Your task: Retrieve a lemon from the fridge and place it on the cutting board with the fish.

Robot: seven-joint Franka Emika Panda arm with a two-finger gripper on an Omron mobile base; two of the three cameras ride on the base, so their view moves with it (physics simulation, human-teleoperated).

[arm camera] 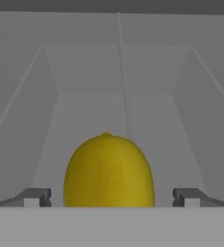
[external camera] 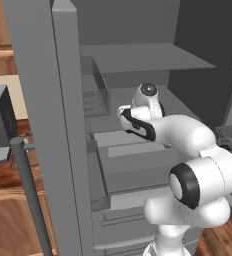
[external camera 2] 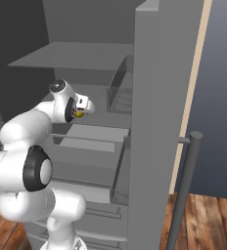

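The retrieval step is judged to be in hand: the arm is reached deep into the open fridge (external camera: 63, 125), and the lemon (arm camera: 109, 171) is framed squarely between the two fingertips (arm camera: 34, 197) of the claw (arm camera: 109, 198) in the hand view. The claw is spread wide, released, with a clear gap left on each side of the fruit; nothing is grasped yet. The lemon is seen resting on a grey shelf inside the fridge, well in front of its back wall. In the right base view a small patch of yellow (external camera 2: 79, 114) is glimpsed just beside the hand, over the middle shelf of the fridge.

The next move is judged to call for little further advance, if any, followed by a closing of the fingers on the widest part of the lemon. A centred, gentle squeeze would be wanted, since a round fruit can be pushed away along the shelf or squirted out of an off-centre grip.

No brand, label or writing can be read anywhere on the fridge or the lemon.
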